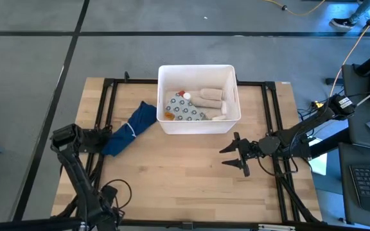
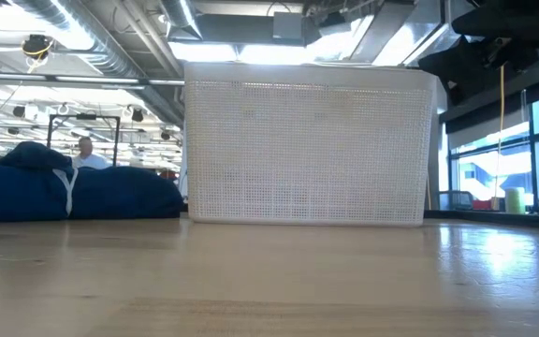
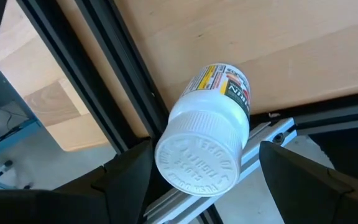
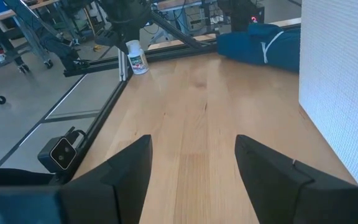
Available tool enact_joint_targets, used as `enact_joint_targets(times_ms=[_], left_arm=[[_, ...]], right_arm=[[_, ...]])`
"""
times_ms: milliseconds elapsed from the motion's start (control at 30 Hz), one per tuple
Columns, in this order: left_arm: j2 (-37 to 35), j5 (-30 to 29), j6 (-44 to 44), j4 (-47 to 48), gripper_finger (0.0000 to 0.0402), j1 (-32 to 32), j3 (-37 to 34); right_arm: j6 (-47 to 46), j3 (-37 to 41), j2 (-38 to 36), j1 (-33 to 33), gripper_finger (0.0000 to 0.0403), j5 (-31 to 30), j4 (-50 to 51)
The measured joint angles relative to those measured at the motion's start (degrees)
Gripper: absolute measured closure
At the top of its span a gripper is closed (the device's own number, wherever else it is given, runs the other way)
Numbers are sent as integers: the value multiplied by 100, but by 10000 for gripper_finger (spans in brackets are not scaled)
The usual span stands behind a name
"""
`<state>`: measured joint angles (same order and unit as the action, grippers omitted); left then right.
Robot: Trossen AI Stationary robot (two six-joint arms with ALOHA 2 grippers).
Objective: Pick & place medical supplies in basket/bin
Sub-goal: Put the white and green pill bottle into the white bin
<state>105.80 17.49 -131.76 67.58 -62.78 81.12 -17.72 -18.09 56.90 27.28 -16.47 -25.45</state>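
A white pill bottle (image 3: pixel 204 143) with a ribbed cap and a printed label stands upright near the table's left edge; it also shows in the right wrist view (image 4: pixel 137 57). My left gripper (image 3: pixel 205 149) is open and points down over it, one finger on either side of the cap. The white bin (image 1: pixel 199 99) stands at the table's far middle and holds beige rolls (image 1: pixel 211 95), a small red bottle (image 1: pixel 180 95) and a ring-patterned packet (image 1: pixel 185 110). My right gripper (image 1: pixel 236 154) is open and empty, right of the table's middle, in front of the bin.
A blue cloth (image 1: pixel 130 127) with a white cord lies left of the bin, between it and my left gripper. Black frame rails (image 1: pixel 108 109) run along the table's sides. Bare wood (image 1: pixel 185 179) lies in front of the bin. A person (image 2: pixel 84 150) shows far behind the table.
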Motion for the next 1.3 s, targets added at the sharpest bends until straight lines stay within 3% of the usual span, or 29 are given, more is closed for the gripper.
enact_joint_targets(times_ms=[600,767,967,1133,1300], left_arm=[[0,-229,66,-5,184,-48,0],[-7,-178,316,-37,208,-40,2],[-182,-440,954,48,208,185,-2],[-490,-1616,1745,314,209,522,0],[-933,-4518,3262,331,203,1084,0]], right_arm=[[0,0,-1,-1,171,0,0],[0,0,-2,-1,171,0,0],[2,0,0,1,171,-22,0],[7,0,-1,-1,171,-30,0],[20,0,-2,-6,171,-44,-7]])
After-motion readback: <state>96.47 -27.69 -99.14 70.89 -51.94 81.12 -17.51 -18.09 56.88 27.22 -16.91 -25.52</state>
